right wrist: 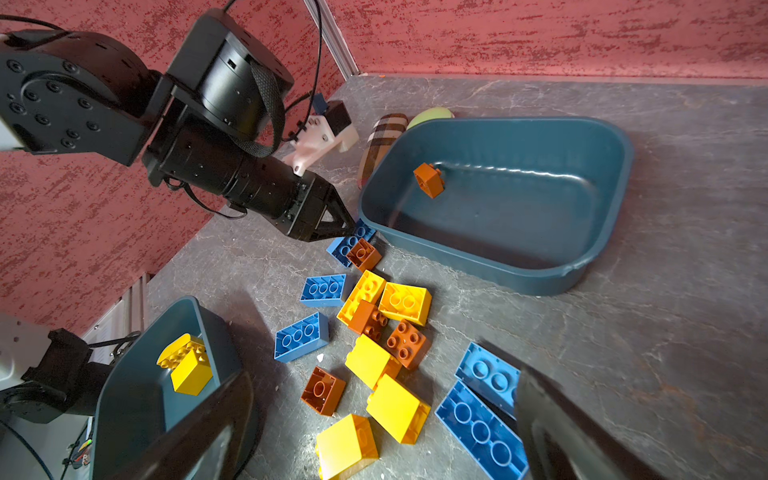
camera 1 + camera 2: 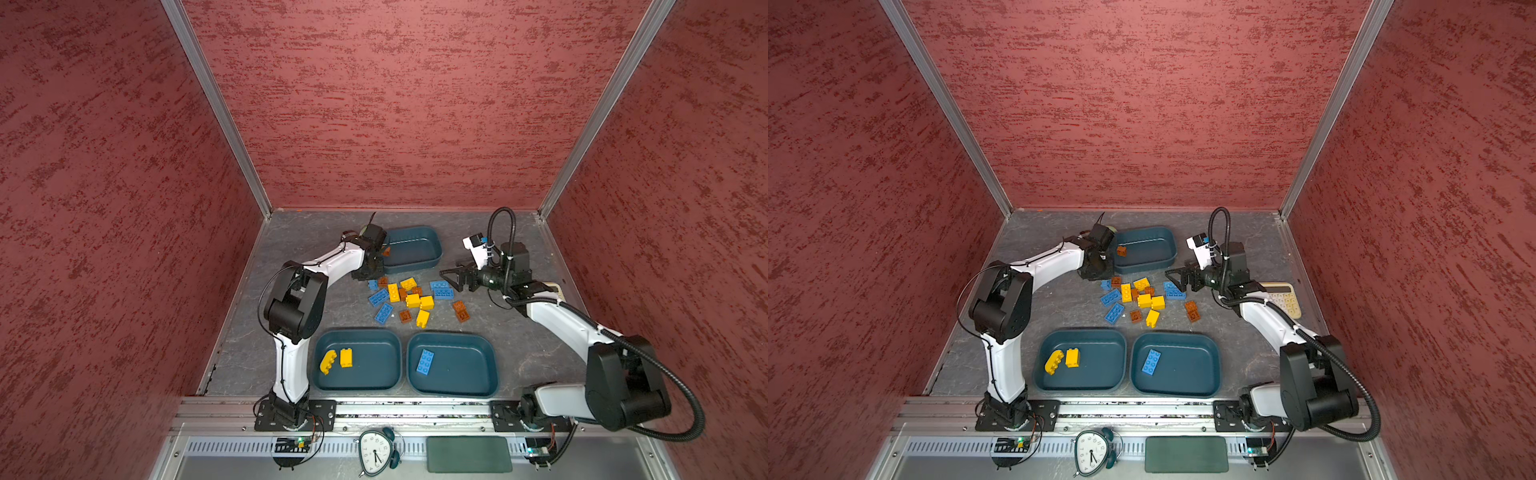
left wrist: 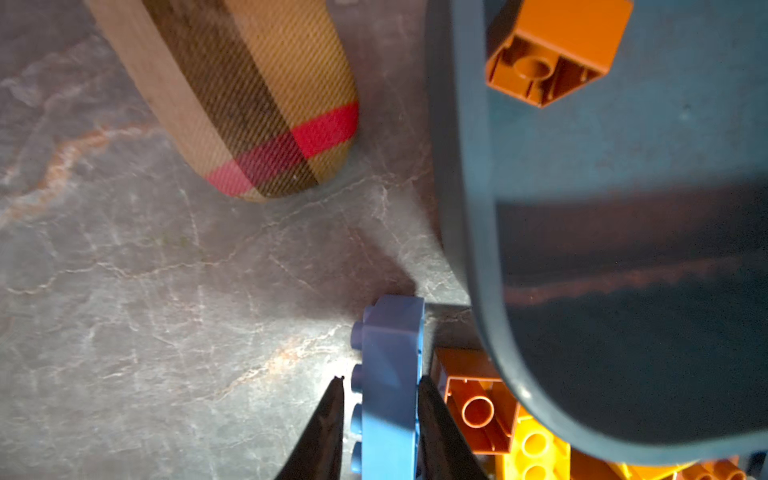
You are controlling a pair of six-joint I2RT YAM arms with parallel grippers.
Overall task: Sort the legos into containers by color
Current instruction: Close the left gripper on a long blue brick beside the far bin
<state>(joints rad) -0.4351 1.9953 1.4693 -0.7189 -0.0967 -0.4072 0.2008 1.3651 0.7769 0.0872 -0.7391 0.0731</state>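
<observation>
Left wrist view: the left gripper (image 3: 380,380) is loosely around the blue brick (image 3: 392,332). The brick stands on edge, long axis along the fingers, just beside the far tub (image 3: 465,166). In a top view the blue-brick tub (image 2: 453,336) lies at about five o'clock, well apart. The right gripper (image 2: 451,275), jaws wide, hovers nearer it

Even light — wrist close-ups blurry (fisheye edges)
</observation>
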